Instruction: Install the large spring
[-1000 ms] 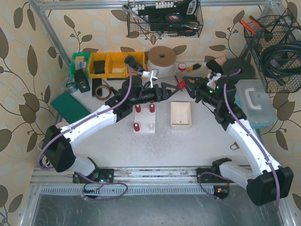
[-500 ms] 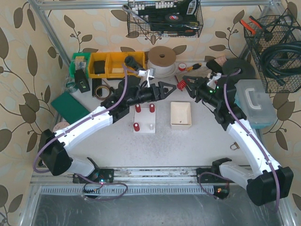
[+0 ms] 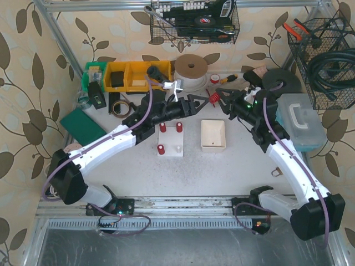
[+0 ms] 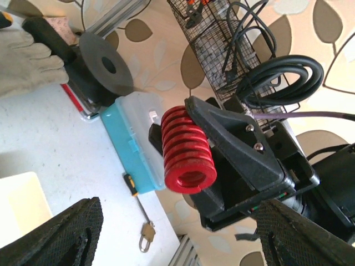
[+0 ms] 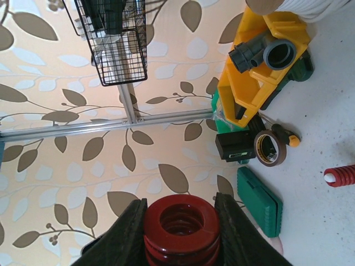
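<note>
The large red spring (image 3: 211, 100) hangs in the air behind the white block (image 3: 170, 145), with my right gripper (image 3: 215, 100) shut on its sides. In the right wrist view the spring (image 5: 180, 227) fills the gap between the two black fingers (image 5: 125, 233), its open end facing the camera. My left gripper (image 3: 198, 103) is open just left of it, pointing at it. The left wrist view shows the spring (image 4: 186, 149) from the side in the other gripper, ahead of my spread fingers (image 4: 72, 233). Three red springs (image 3: 163, 127) stand on the block's posts.
A shallow beige tray (image 3: 213, 145) lies right of the block. A blue-lidded box (image 3: 299, 124) and a padlock (image 3: 275, 171) are at the right. Yellow bins (image 3: 130, 76), a big tape roll (image 3: 191, 69) and a green case (image 3: 83, 126) line the back and left.
My left gripper has edged a little toward the back and closer to the spring. The right arm and the spring have barely shifted.
</note>
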Controlling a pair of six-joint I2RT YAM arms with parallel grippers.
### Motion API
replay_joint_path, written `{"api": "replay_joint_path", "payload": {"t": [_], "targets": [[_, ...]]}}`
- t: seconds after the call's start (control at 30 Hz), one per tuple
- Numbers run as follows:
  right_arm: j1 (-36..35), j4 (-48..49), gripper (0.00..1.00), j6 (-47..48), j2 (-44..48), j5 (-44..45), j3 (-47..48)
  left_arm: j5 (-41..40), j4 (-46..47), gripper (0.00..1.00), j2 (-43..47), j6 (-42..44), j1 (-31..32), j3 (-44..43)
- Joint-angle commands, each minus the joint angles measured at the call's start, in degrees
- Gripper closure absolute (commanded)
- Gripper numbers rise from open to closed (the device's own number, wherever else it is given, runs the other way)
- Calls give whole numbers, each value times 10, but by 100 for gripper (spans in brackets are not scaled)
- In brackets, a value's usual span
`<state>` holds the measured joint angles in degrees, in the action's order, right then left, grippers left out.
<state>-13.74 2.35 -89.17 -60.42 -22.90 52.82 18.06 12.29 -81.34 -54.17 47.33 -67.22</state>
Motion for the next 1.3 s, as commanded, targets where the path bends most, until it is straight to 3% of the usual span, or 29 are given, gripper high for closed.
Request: {"api": "replay_joint_path", "payload": {"t": [0.0,0.4,1.27], "targets": [[0,44,100,-50,-5,7,-10,7,84,21,-37,-22,3,-25],[-2,-23,100,-29,0,28,10,21,125,21,-64,-48,4,-38],[-8,-33,100,-30,8,41,16,32,123,31,-103,-62,23,-74]]}}
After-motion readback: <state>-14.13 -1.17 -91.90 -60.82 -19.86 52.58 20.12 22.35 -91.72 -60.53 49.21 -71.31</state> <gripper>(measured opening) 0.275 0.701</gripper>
